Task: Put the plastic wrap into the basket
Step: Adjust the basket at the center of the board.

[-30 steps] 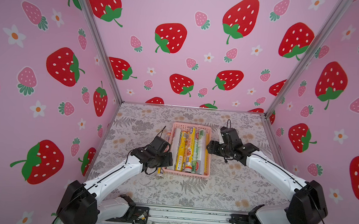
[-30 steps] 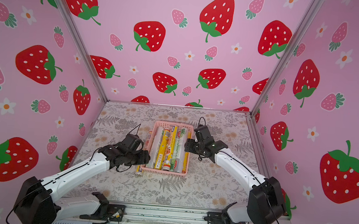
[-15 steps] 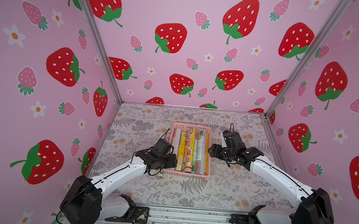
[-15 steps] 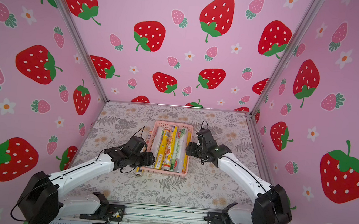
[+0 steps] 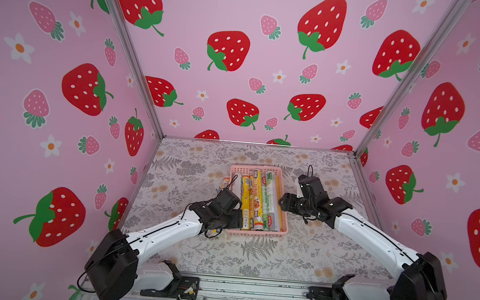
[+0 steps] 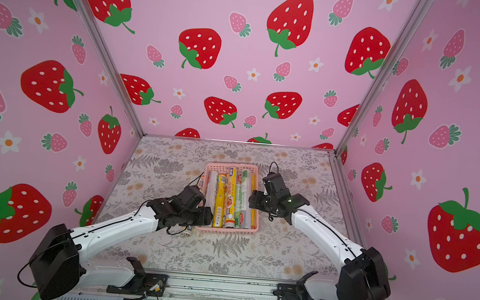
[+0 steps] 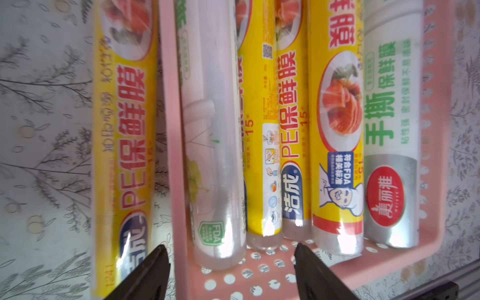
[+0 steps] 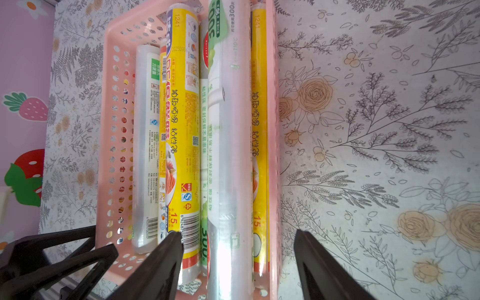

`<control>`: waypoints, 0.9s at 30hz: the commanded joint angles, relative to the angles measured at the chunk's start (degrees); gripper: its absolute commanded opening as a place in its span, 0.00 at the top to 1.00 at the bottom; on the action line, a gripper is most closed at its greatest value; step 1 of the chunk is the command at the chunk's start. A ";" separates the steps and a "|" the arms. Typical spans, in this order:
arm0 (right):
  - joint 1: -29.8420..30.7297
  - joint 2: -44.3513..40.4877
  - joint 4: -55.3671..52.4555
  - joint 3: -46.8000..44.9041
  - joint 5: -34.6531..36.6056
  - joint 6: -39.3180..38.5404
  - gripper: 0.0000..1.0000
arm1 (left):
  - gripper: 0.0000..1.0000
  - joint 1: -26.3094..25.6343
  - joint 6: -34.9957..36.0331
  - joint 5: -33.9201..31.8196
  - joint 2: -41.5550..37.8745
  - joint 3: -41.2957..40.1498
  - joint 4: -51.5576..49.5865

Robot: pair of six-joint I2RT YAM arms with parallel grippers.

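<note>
Lying side by side along the pink basket point(image 5: 255, 232), several rolls of plastic wrap point(image 5: 258, 197), some yellow and some white with green print, fill most of its floor. One more yellow roll point(image 7: 124, 155) rests on the floral table point(image 5: 283, 255), outside the basket and just beside its left wall. The left gripper point(image 7: 229, 246) hangs over the near end of that wall, fingers spread and gripping nothing. The right gripper point(image 8: 237, 233) hovers over the basket's right wall, its fingers likewise parted and empty.
</note>
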 commanded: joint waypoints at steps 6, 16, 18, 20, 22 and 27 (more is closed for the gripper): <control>0.11 2.11 -0.41 2.44 1.03 -1.36 0.28 | 0.18 7.03 2.25 -9.95 -6.02 0.71 -12.12; 0.12 1.18 -0.71 1.02 0.98 -2.03 0.27 | 0.21 11.00 4.79 -1.23 -2.12 -3.91 -6.21; 0.11 1.16 -0.98 0.82 0.85 -2.10 0.28 | 0.22 11.01 5.25 0.50 -0.39 -3.91 -4.55; 0.11 0.82 -0.87 0.40 0.72 -1.97 0.27 | 0.22 11.09 5.31 0.42 1.99 -3.34 -4.21; 0.20 0.14 -0.35 -0.34 0.83 -1.86 0.28 | 0.22 11.18 5.24 -0.11 4.03 -2.84 -4.07; 0.20 -0.68 -0.23 -0.59 0.83 -1.97 0.28 | 0.23 11.87 4.34 -1.58 7.99 -1.27 -4.65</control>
